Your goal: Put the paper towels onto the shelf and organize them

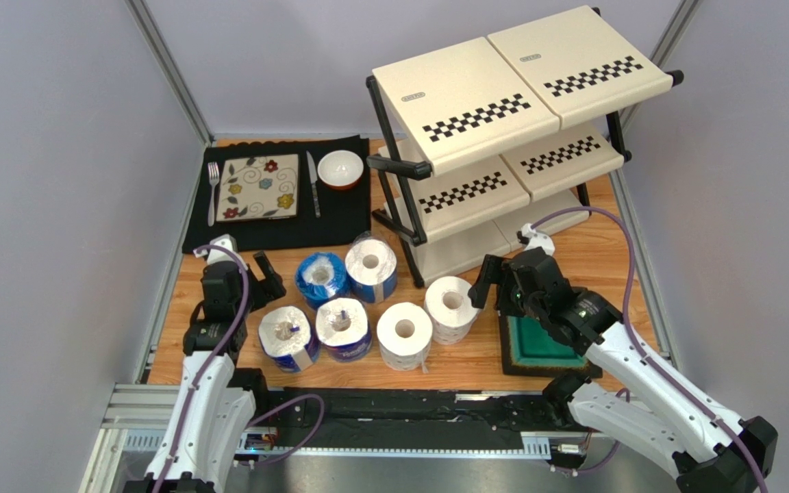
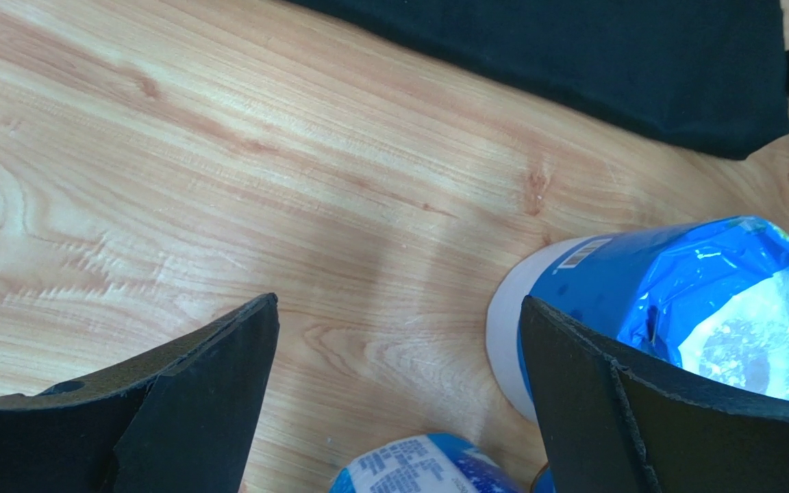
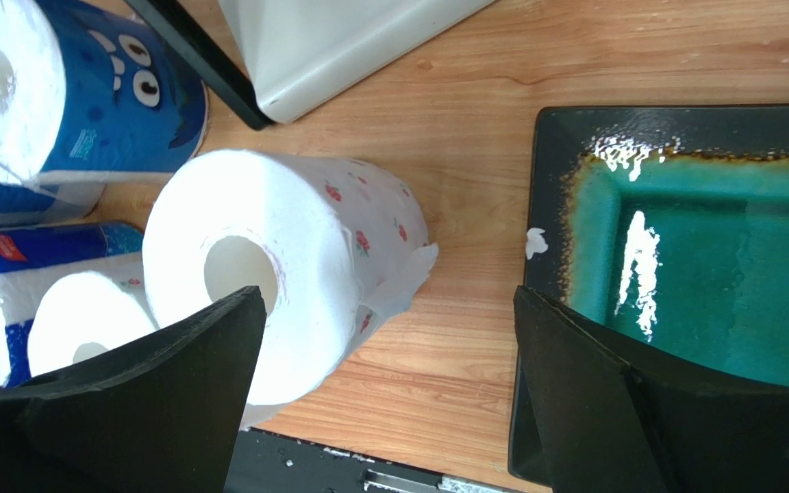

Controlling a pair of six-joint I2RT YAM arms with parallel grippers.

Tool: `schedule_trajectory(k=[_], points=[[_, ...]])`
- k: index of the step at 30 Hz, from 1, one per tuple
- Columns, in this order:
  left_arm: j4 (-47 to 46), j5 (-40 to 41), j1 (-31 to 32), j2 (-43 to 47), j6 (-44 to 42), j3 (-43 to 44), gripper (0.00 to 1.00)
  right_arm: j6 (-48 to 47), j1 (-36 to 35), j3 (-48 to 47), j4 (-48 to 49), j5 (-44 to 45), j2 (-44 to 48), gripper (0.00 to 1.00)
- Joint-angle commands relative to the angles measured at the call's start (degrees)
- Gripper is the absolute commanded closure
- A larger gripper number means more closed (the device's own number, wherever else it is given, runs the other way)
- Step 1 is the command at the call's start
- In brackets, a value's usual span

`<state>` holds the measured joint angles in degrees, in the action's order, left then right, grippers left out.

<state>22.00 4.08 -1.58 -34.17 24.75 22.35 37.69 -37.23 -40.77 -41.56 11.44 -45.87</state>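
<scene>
Your left claw (image 1: 265,277) points down with its jaws spread wide and nothing between them, the arm reaching forward from its base. Your right claw (image 1: 489,281) is spread wide too and empty, that arm bent at the elbow and angled inward.

The six paper towels (image 1: 405,334) stand in a cluster at the middle of the surface (image 1: 599,257). Behind them, to the right, stands the shelf (image 1: 491,113). A tray (image 1: 538,347) lies right of them, before the shelf. At the far left, a mat (image 1: 352,221) carries a plate (image 1: 258,187), a fork (image 1: 213,190), a knife (image 1: 312,185) and a bowl (image 1: 340,167).
</scene>
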Motion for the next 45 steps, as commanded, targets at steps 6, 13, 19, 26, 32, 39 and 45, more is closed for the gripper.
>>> schedule_trajectory(k=[6, 13, 19, 26, 32, 39, 45], points=[[3.22, -0.47, 0.0, 0.07, -4.01, 3.4, 0.05, -2.1, -1.96, -2.29, 2.89, -6.51, -2.82, 0.05], [3.93, -0.03, -0.08, 0.86, -4.62, 3.14, 0.06, -2.54, -2.49, -1.94, 5.08, -7.84, -5.64, 0.05], [4.37, 0.14, 0.0, 1.04, -4.71, 2.96, 0.06, -2.36, -2.49, -2.12, 6.75, -5.73, -7.83, 0.05], [4.54, -0.21, -0.09, 1.3, -4.63, 2.7, 0.06, -1.75, -2.49, -3.17, 7.02, -2.39, -12.04, 0.07], [4.37, -0.56, 0.0, 1.04, -4.54, 2.53, 0.06, -0.78, -2.41, -2.38, 8.6, -2.04, -13.81, 0.13], [4.54, -0.56, -0.08, 0.95, -4.63, 2.52, 0.06, -0.87, -2.49, -1.94, 10.97, -4.14, -14.34, 0.28], [4.72, -0.04, 0.0, 0.95, -4.54, 2.61, 0.07, -1.04, -2.49, -2.12, 10.54, -4.32, -14.78, 0.41]])
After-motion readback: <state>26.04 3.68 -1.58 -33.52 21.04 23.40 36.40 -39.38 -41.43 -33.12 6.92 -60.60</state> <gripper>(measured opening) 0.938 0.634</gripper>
